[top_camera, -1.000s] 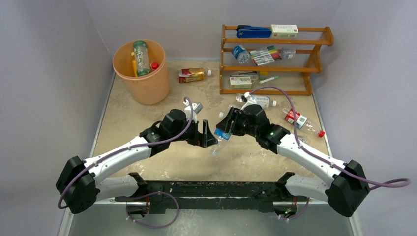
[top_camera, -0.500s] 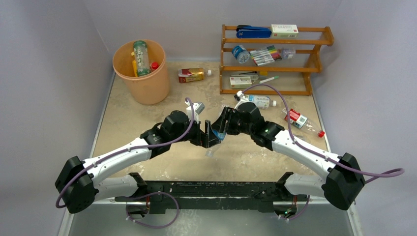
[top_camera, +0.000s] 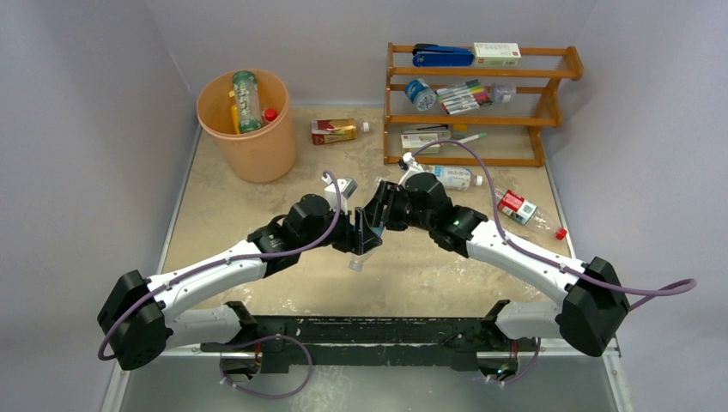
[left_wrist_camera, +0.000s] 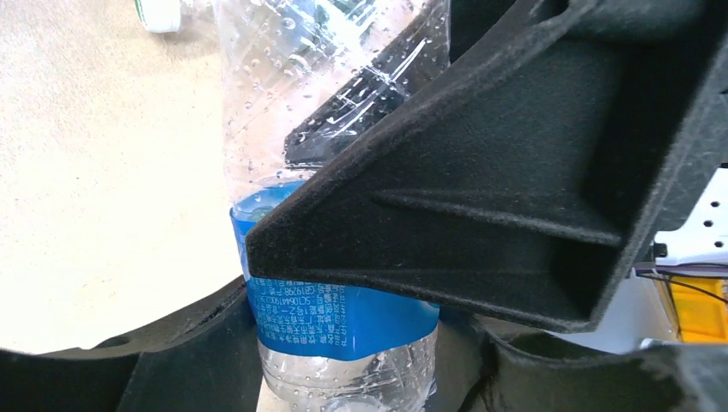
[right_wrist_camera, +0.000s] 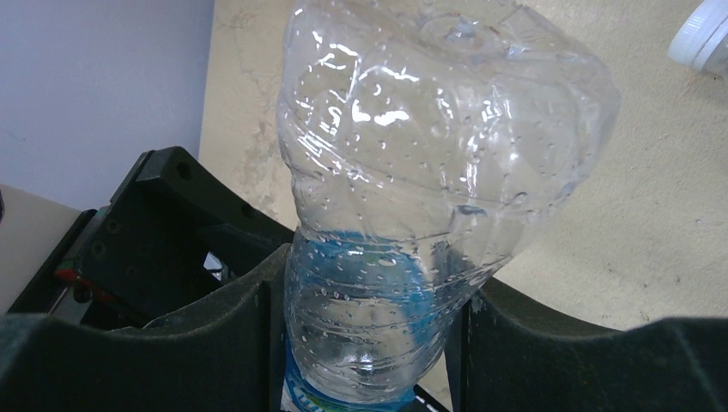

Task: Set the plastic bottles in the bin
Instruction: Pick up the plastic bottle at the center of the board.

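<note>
Two grippers on one bottle: the left gripper (left_wrist_camera: 343,356), apart a second ago, is now clamped on the blue-labelled clear bottle (right_wrist_camera: 446,146); the right gripper (right_wrist_camera: 369,343) grips it too, mid-desk; hand-over looks half done. Bin (top_camera: 257,159) stands far left, some bottles inside; boxy red-and-gold bottle (top_camera: 333,130) lies beside it; nothing seems to block the way there.

Overhead, blue-labelled bottle (top_camera: 354,264) largely hidden between left end effector (top_camera: 363,238) and right end effector (top_camera: 378,221).

bottle (right_wrist_camera: 429,172): clear glossy plastic | rack (top_camera: 515,121): glossy wood | bin (top_camera: 257,154): smooth plastic
</note>
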### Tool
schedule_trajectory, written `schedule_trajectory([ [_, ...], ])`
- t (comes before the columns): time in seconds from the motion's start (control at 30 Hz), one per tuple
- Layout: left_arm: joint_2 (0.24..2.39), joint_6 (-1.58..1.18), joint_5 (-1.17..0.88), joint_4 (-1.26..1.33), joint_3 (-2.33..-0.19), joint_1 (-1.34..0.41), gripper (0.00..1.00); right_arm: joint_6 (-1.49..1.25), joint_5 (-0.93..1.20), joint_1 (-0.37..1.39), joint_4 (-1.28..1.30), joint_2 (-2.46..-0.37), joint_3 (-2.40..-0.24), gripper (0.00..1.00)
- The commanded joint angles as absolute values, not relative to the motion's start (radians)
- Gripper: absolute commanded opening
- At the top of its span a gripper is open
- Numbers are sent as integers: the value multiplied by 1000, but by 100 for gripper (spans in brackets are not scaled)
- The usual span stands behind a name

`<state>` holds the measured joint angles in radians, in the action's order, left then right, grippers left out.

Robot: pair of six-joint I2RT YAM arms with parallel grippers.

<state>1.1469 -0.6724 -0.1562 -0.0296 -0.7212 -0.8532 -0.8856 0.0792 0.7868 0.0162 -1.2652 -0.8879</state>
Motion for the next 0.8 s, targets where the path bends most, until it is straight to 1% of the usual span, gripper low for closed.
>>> schedule_trajectory([
  [0.0,1167,-672,-135,18,-743,-857,54,-900,98,799,-23,-1259,-936,48],
  [0.03,1170,-672,-134,19,-743,-857,52,-900,97,799,-22,-1259,-936,48],
  [0.1,1170,-671,-130,23,-742,-857,50,-900,93,799,-13,-1258,-936,54],
  [0.23,1159,-669,-105,14,-744,-857,46,-901,67,799,25,-1246,-941,70],
  [0.27,1157,-668,-97,11,-744,-857,46,-901,56,799,38,-1239,-943,78],
  [0.3,1155,-665,-91,8,-745,-857,46,-900,44,799,53,-1233,-944,96],
  [0.33,1154,-664,-84,3,-747,-857,46,-897,27,799,73,-1220,-948,99],
  [0.57,1149,-633,2,-71,-780,-857,46,-921,-57,799,193,-1108,-945,100],
  [0.77,1166,-567,143,-220,-911,-854,48,-926,-128,799,283,-988,-927,100],
])
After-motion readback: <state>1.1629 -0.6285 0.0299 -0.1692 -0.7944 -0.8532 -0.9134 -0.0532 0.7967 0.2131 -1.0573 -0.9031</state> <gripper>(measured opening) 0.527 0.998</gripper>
